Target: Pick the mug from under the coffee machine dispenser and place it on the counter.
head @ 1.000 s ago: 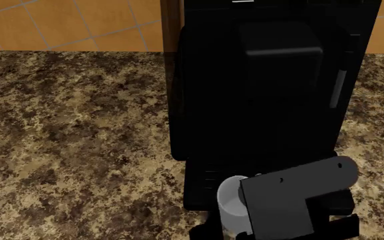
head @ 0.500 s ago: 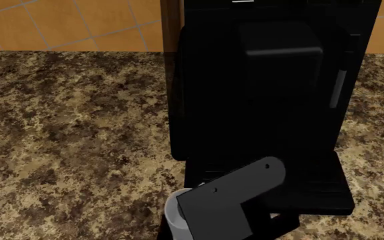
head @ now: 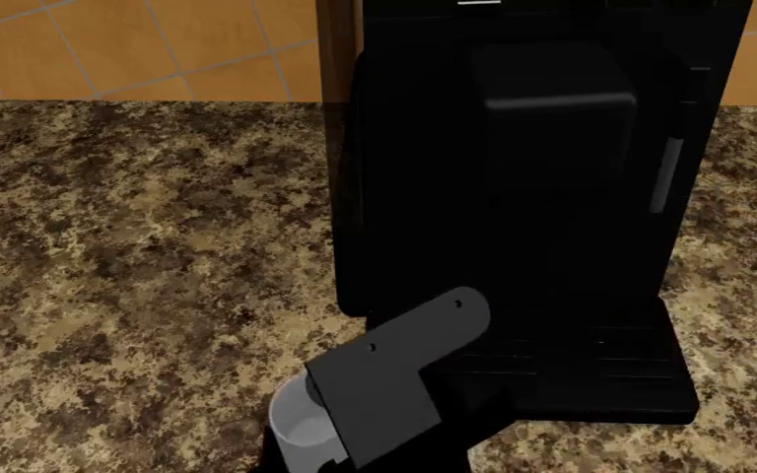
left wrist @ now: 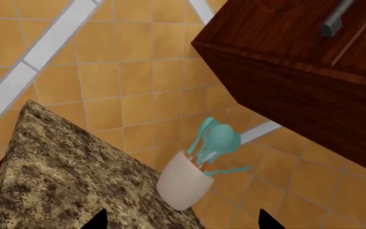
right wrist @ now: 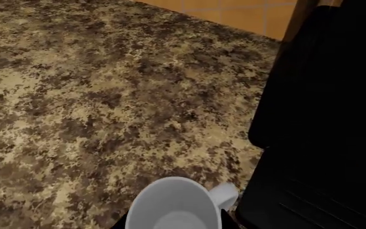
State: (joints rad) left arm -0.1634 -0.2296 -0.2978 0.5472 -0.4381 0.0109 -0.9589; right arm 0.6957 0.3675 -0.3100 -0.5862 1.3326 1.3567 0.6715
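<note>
The speckled counter (head: 142, 256) carries the black coffee machine dispenser (head: 523, 197).

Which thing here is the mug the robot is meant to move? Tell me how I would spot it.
Start at the tall black coffee machine standing on the speckled counter. Look just off the front left corner of its flat drip tray, in the robot's grey gripper: the mug is there. It is the only small pale cylinder, open-topped, with a loop handle.

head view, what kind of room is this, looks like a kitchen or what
Most likely a kitchen. A granite-look counter runs under an orange tiled wall, a tall black coffee machine stands on it, and the left wrist view shows a white holder of teal utensils below a dark wood cabinet.
</note>
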